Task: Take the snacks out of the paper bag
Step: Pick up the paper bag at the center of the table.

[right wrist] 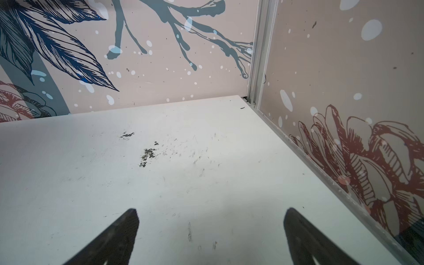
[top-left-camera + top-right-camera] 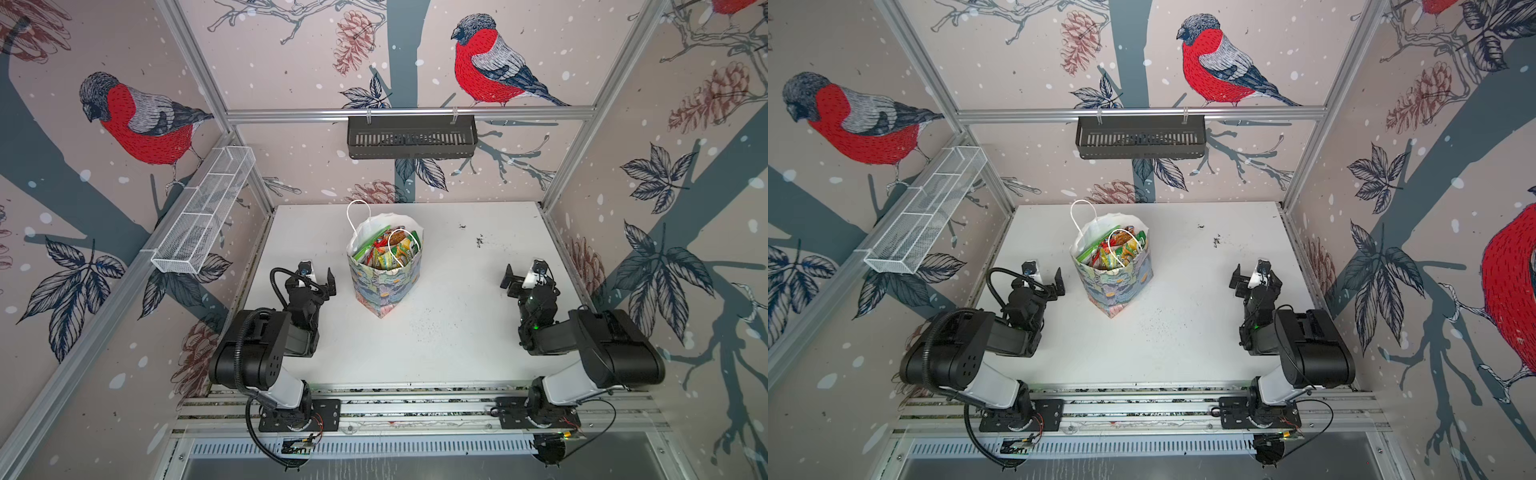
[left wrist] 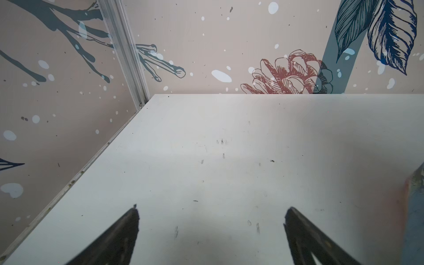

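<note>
Paper bag [image 2: 383,287], pastel blue-green floral print, white inside; snacks [image 2: 385,255], green, yellow, red; tabletop [image 2: 436,353], white, dark-speckled

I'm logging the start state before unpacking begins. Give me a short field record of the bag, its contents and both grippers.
paper bag: upright, mid-table, top open
snacks: the packets in view all sit inside the bag; none on the table
handle loop: lies across the snacks
left gripper: open, empty, beside the bag, not touching
right gripper: open, empty, farther from the bag
progress: nothing taken out yet
</note>
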Controlling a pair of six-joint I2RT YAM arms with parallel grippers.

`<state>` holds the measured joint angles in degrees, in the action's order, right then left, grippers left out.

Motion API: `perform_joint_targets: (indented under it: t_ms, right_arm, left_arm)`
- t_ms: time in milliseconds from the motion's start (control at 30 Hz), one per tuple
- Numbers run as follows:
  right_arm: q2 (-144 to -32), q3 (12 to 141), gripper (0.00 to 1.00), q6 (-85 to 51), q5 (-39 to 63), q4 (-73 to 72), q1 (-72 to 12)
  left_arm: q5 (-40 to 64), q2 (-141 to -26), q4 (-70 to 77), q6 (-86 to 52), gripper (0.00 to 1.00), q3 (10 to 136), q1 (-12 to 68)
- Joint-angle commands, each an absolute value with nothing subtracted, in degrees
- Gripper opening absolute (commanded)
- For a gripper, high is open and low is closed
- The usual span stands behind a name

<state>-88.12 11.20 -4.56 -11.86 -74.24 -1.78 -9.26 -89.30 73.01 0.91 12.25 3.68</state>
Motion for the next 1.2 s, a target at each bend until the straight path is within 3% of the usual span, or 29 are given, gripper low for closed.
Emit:
perform_joint_targets:
  t_ms: [0, 1167]
  right_arm:
    - [-88.0, 11.3, 1.00, -4.4, -11.4, -76.3, -1.8]
    - [-88.1, 11.4, 1.00, -4.4, -11.4, -76.1, -1.8]
  left_arm:
    - [-9.2, -89.3, 77.0, 1.5, 0.98, 12.4, 3.5]
    - [-9.0, -89.4, 75.8, 1.0, 0.97, 13.0, 3.2]
